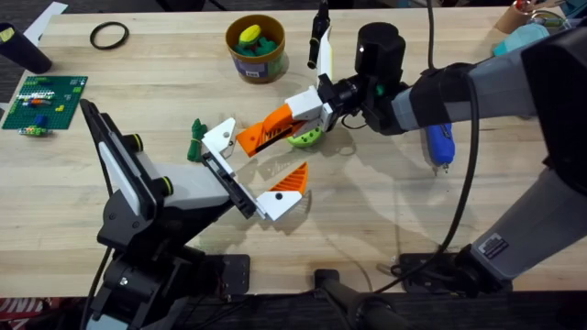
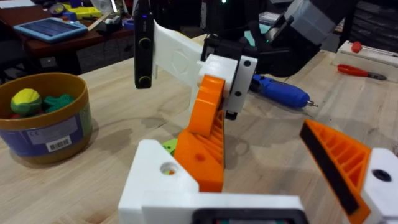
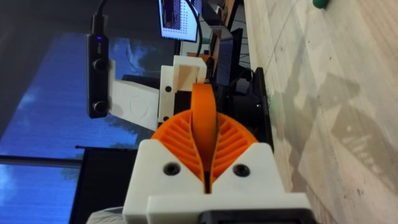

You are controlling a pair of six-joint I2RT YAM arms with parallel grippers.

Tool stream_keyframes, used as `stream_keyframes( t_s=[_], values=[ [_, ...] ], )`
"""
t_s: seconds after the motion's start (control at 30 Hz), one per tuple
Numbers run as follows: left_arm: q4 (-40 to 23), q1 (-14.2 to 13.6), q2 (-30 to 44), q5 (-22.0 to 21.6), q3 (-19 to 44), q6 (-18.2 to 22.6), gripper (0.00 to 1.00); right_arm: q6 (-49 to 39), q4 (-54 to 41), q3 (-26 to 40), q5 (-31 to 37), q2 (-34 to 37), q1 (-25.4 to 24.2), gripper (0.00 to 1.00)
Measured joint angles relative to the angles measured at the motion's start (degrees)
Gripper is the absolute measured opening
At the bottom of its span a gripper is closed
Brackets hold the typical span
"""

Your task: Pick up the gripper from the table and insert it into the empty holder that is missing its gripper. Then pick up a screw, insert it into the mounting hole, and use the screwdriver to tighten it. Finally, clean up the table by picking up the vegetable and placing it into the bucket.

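My right gripper (image 1: 319,108) is shut on the gripper (image 1: 268,131), a long orange wedge with dark lettering. Its orange pads (image 3: 186,134) clamp the piece. The wedge (image 2: 204,134) slants down, and its tip touches the holder (image 2: 163,180), the bare white bracket of my left gripper (image 1: 254,170). That gripper stands open, its other bracket carrying a small orange triangle (image 1: 292,178). The blue screwdriver (image 1: 441,143) lies under the right arm. A dark green vegetable (image 1: 195,139) lies just left of the holder (image 1: 220,137). The bucket (image 1: 256,62) stands at the back. The screw is out of view.
A lime green piece (image 1: 306,138) lies under the wedge. The bucket holds yellow and green items. A black ring (image 1: 109,35) and a green board (image 1: 44,99) sit at the far left. A black stick-shaped device (image 1: 318,37) stands behind the right gripper.
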Motion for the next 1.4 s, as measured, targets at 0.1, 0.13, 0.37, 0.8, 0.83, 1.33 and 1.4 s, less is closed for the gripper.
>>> stream_keyframes(
  t_s=[0.1,0.13,0.37,0.8,0.83,1.33,1.4],
  values=[
    [0.3,0.0,0.2,-0.1,0.1,0.0,0.986,0.4,-0.3,0.0,0.0,0.1,0.0,0.014],
    [0.3,0.0,0.2,-0.1,0.1,0.0,0.986,0.5,-0.4,0.0,0.0,0.1,0.0,0.014],
    [0.3,0.0,0.2,0.0,0.1,-0.1,0.986,1.7,-0.8,0.0,-0.8,0.1,0.0,0.014],
    [0.3,0.0,0.2,0.0,0.1,-0.5,0.987,5.5,5.3,0.0,-1.3,0.0,0.0,0.014],
    [0.3,0.0,0.2,0.0,0.1,-0.5,0.987,6.1,5.3,0.0,-1.3,0.0,0.0,0.014],
    [0.3,0.0,0.2,0.0,0.1,-0.5,0.987,10.2,9.9,0.0,-1.4,0.0,0.0,0.014],
    [0.3,0.0,0.2,0.0,0.1,-0.5,0.987,12.0,13.1,0.0,-1.4,-0.3,0.0,0.014]
  ],
)
